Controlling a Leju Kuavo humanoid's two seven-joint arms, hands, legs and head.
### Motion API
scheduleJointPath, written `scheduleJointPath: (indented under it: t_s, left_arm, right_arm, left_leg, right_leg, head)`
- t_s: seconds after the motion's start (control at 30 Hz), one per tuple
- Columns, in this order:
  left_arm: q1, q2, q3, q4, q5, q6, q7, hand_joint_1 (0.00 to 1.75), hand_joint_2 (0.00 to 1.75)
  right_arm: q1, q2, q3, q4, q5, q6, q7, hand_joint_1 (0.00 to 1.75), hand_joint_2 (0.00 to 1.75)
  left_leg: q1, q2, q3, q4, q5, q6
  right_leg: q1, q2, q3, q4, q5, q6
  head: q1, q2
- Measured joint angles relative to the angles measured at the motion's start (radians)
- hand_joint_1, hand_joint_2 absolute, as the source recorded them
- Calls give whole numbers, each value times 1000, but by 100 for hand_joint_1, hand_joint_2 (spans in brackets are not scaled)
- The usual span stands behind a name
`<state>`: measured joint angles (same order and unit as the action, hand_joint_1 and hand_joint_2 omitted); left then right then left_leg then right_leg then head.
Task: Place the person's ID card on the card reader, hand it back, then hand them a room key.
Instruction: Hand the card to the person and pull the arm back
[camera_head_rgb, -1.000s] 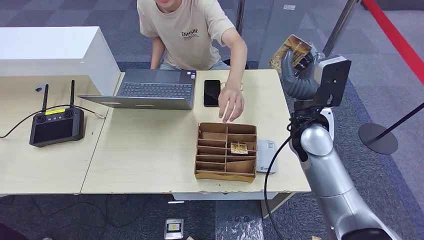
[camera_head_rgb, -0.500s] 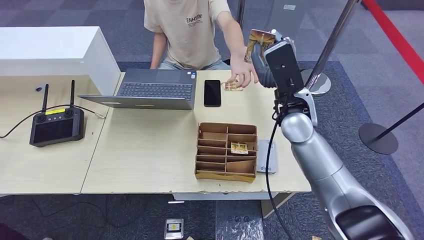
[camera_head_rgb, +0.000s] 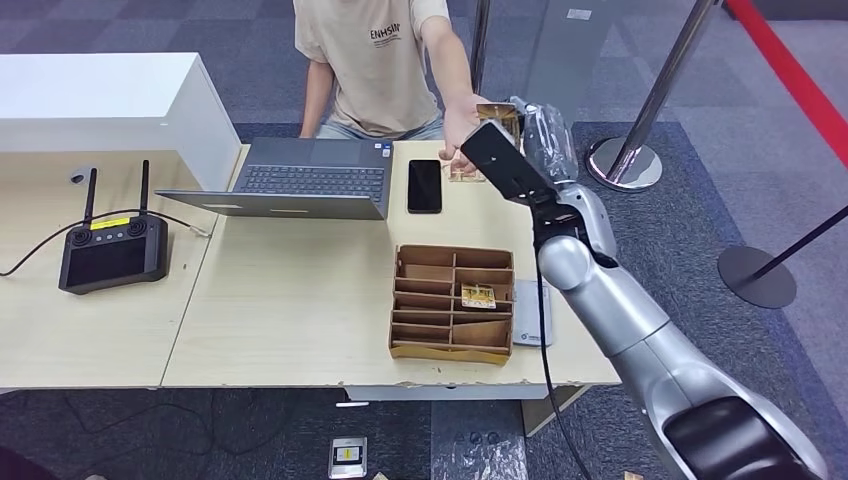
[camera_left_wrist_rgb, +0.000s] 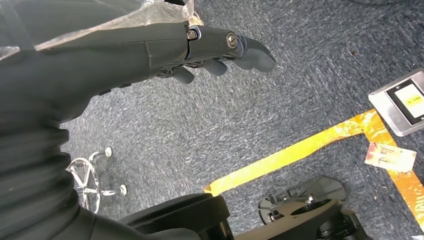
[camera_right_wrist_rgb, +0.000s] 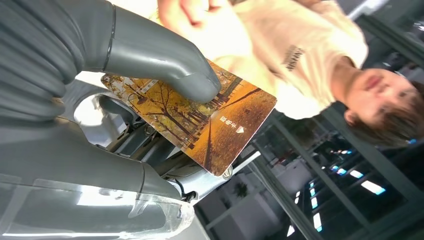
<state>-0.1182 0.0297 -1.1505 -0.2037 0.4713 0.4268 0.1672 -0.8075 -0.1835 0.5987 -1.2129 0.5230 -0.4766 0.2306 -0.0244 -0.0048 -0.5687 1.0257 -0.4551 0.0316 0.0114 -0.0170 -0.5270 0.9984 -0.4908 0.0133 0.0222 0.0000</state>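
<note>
Head view: the right hand (camera_head_rgb: 535, 135) is raised over the far edge of the wooden table (camera_head_rgb: 300, 310), pinching the room key (camera_head_rgb: 497, 113) beside the person's hand (camera_head_rgb: 462, 125). Blue-grey carpet surrounds the table.

Left wrist view: the left hand (camera_left_wrist_rgb: 210, 47), fingers loosely curled and holding nothing, hangs above carpet (camera_left_wrist_rgb: 280, 100) marked with yellow tape (camera_left_wrist_rgb: 295, 152).

Right wrist view: the thumb (camera_right_wrist_rgb: 165, 62) presses on the room key (camera_right_wrist_rgb: 210, 122).

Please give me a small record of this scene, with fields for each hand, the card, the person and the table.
right hand: raised above the far table edge, holds room key card under its thumb
left hand: hangs over carpet, holds nothing
person's hand: reaches to the card
second card: lies on table beside phone
cardboard organiser: one small card inside
card reader: grey, beside organiser
</note>
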Motion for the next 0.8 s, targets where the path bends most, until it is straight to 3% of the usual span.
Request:
scheduleJointPath:
  t_s: [0.3,0.33,0.37,0.43,0.47,0.5,0.8]
  left_arm:
    - [0,0,0,0,1,2,-1,0,175]
    - [0,0,0,0,1,2,-1,0,175]
    - [0,0,0,0,1,3,-1,0,175]
    - [0,0,0,0,1,3,0,0,175]
    - [0,0,0,0,1,4,0,0,175]
    - [0,0,0,0,1,4,0,0,175]
    - [0,0,0,0,1,4,9,0,175]
  right_arm:
    - [0,-9,24,29,42,11,12,175,175]
    - [0,-9,27,32,43,11,12,161,175]
    - [0,-9,29,34,43,11,12,123,175]
    - [0,-10,33,39,44,11,12,36,87]
    - [1,-10,34,41,44,10,12,6,44]
    - [1,-10,35,42,44,10,12,0,0]
    - [2,-9,41,54,52,-1,1,0,0]
  left_leg:
    - [0,0,0,0,0,0]
    - [0,0,0,0,0,0]
    - [0,0,0,0,0,0]
    - [0,0,0,0,0,0]
    - [0,0,0,0,0,0]
    - [0,0,0,0,0,0]
    - [0,0,0,0,0,0]
  right_leg:
    - [0,0,0,0,0,0]
    - [0,0,0,0,0,0]
    - [0,0,0,0,0,0]
    - [0,0,0,0,0,0]
    - [0,0,0,0,0,0]
    - [0,0,0,0,0,0]
    - [0,0,0,0,0,0]
  head:
    - [0,0]
    - [0,0]
    - [0,0]
    - [0,0]
    - [0,0]
    - [0,0]
    - [0,0]
